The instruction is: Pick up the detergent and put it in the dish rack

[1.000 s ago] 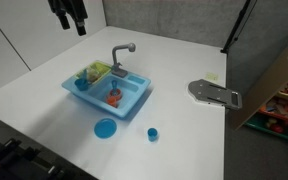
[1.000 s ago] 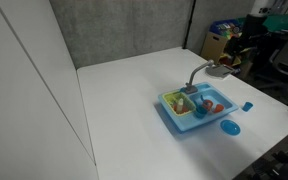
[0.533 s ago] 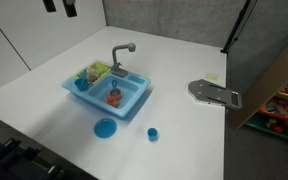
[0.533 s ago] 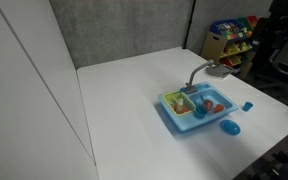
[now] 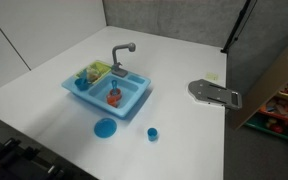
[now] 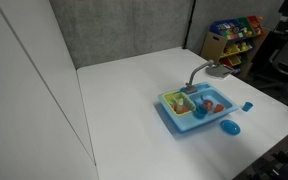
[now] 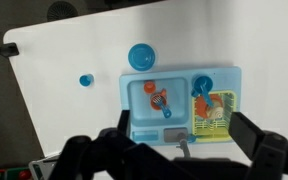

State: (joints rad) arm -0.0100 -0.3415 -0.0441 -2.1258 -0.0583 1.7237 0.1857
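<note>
The detergent (image 7: 217, 111), a small cream-beige bottle, lies inside the yellow-green dish rack (image 7: 231, 127), next to a red-orange item (image 7: 205, 99). The rack forms one end of the light-blue toy sink (image 7: 141, 112) and shows in both exterior views (image 5: 94, 71) (image 6: 184, 104). In the wrist view my gripper (image 7: 184, 128) hangs high above the sink. Its two dark fingers are spread wide and nothing is between them. The gripper is out of frame in one exterior view and at the top right edge of the other.
A round blue plate (image 5: 105, 128) (image 7: 140, 57) and a little blue cup (image 5: 152, 132) (image 7: 85, 80) lie on the white table beside the sink. A red item and a blue utensil sit in the basin (image 7: 159, 99). A grey bracket (image 5: 214, 93) lies near the table edge.
The arm has risen out of the top of one exterior view. The sink, the rack's contents, the plate and the cup have not moved.
</note>
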